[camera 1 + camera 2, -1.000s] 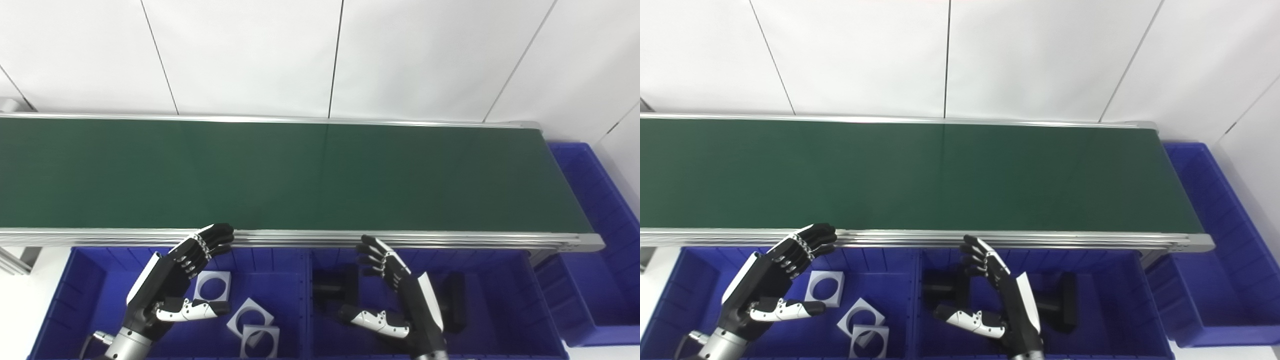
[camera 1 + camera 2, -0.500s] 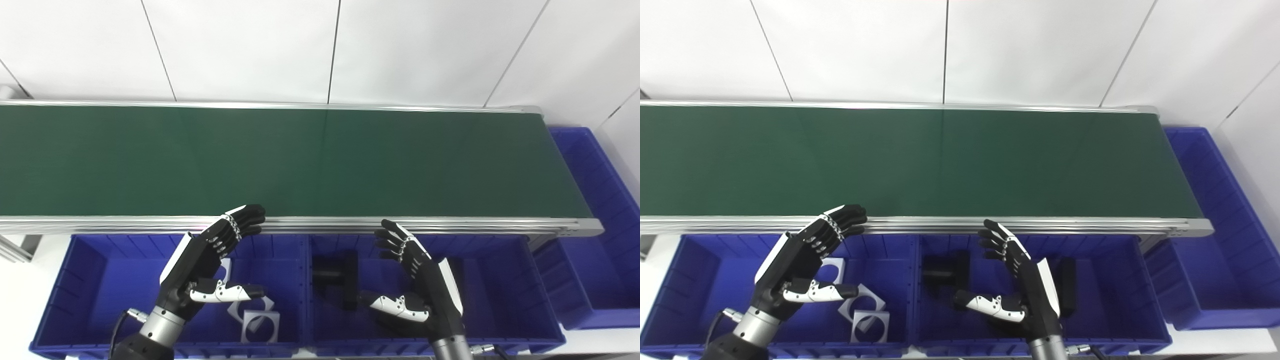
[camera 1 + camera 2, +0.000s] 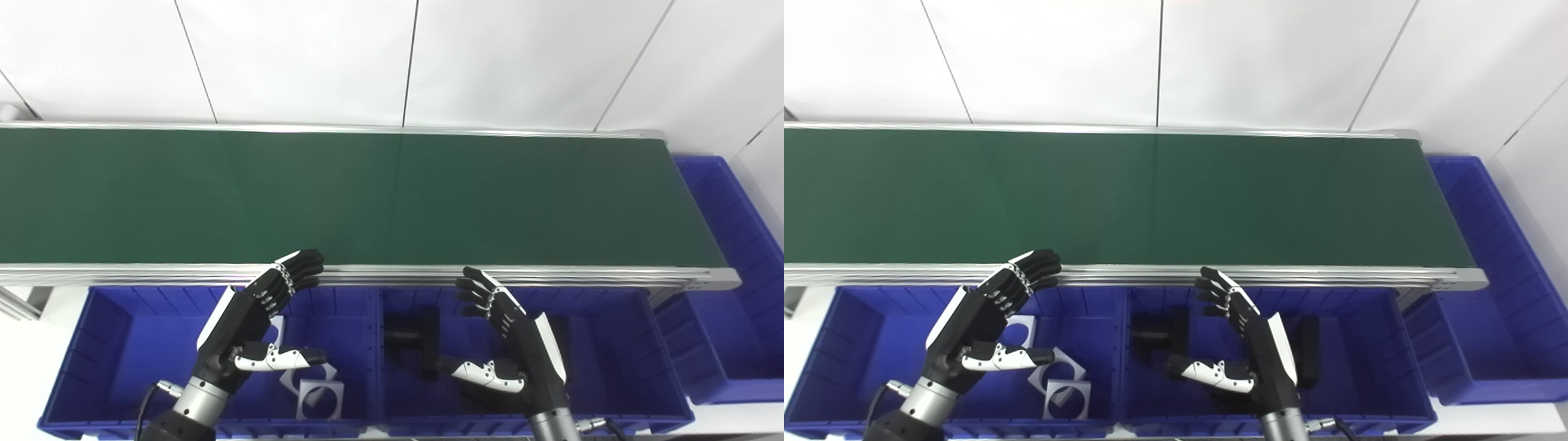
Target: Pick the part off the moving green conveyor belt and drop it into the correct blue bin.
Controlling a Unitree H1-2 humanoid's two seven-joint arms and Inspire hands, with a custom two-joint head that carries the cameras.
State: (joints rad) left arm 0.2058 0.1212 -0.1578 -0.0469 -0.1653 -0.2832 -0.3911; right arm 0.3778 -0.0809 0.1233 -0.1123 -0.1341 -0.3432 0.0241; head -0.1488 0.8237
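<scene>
Belt: the green conveyor belt (image 3: 392,196) spans the middle of the frame, left edge to right; we see no part anywhere on its visible surface.
Part location: not in view on the belt; we cannot tell from which end the next one will arrive.
Left hand: the left hand (image 3: 254,324), lower left of centre, hovers over the left blue bin (image 3: 104,343), fingers spread and released, holding nothing.
Right hand: the right hand (image 3: 511,349), lower right of centre, hovers over the middle blue bin (image 3: 618,361), fingers apart, thumb extended, empty.
Bin contents: white square plates with round holes (image 3: 312,395) lie in the left bin; black parts (image 3: 413,340) lie in the middle bin; a third blue bin (image 3: 741,306) stands at the right edge.
Step in hand: we judge this a waiting stance.
Procedure: we keep both hands open, fingertips just short of the near belt rail (image 3: 392,272), and reach only once a part is level with a hand.
Sorting: we match each part to the bin holding its kind.
</scene>
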